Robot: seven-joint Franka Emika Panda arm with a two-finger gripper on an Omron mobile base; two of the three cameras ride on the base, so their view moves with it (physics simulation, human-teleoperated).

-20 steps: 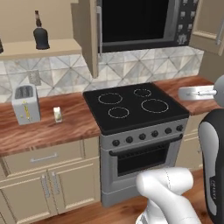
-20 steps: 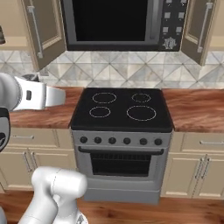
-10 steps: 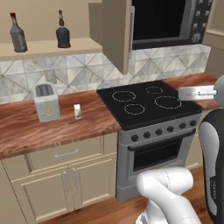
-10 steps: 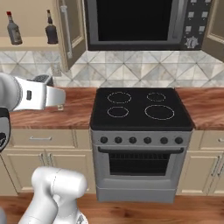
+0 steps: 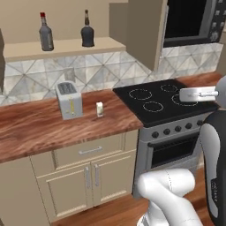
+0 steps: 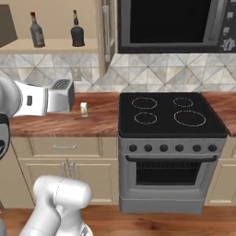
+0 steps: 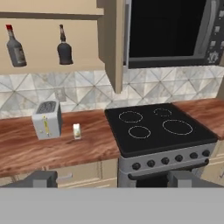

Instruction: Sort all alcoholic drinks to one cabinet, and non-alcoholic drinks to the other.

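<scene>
The gripper (image 7: 109, 177) stands open and empty. The red-capped grey bottle (image 5: 45, 32) and the squat black bottle (image 5: 87, 30) share the cabinet shelf (image 5: 66, 47); the small white carton (image 5: 100, 109) stands on the tabletop (image 5: 53, 128) beside the toaster (image 5: 69, 100).

Left base view: camera behind the arm's left, looking forward and down across the wooden table (image 5: 53, 128) toward the black four-ring stove (image 5: 161, 99), from mid range. Right base view: behind the arm's right, facing the stove (image 6: 170, 115) nearly square-on. Hand view: looks level along the end effector at the same wall from a similar distance. All three share the silver toaster (image 5: 69, 100), stove, and pale cabinet shelf (image 7: 48, 68) with two bottles.
</scene>
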